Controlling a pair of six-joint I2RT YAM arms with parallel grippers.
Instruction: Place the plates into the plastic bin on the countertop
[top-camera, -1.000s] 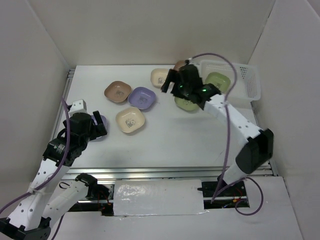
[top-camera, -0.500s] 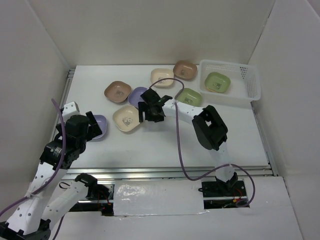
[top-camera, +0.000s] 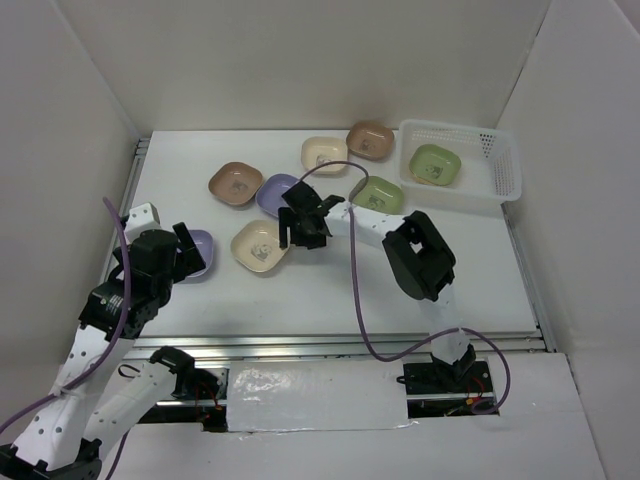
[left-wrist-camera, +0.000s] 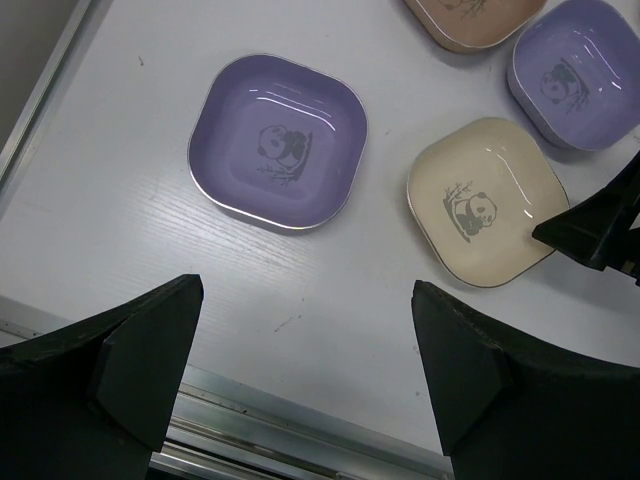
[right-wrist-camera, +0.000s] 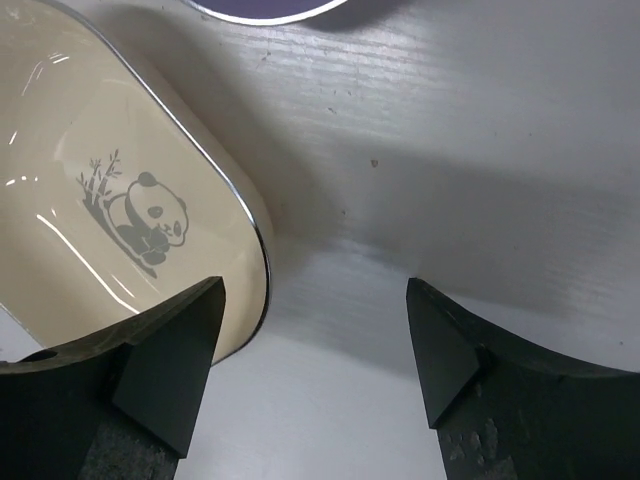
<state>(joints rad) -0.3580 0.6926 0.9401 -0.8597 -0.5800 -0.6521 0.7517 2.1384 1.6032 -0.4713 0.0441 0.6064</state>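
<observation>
From above, one green plate (top-camera: 436, 165) is seen inside the plastic bin (top-camera: 500, 165); seven others are left on the countertop (top-camera: 300, 290).

At the left wrist, the left gripper (left-wrist-camera: 305, 370) is held wide and empty near a lilac plate (left-wrist-camera: 278, 143).

At the right wrist, the right gripper (right-wrist-camera: 315, 360) is spread, empty, astride the cream plate (right-wrist-camera: 110, 200) rim.

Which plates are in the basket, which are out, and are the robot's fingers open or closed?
Bin: holds one plate.
Green plate: in bin.
Second green plate: on counter.
Back brown plate: on counter.
Left brown plate: on counter.
Back cream plate: on counter.
Near cream plate: on counter.
Middle lilac plate: on counter.
Left lilac plate: on counter.
Left fingers: open, empty.
Right fingers: open, empty.
</observation>
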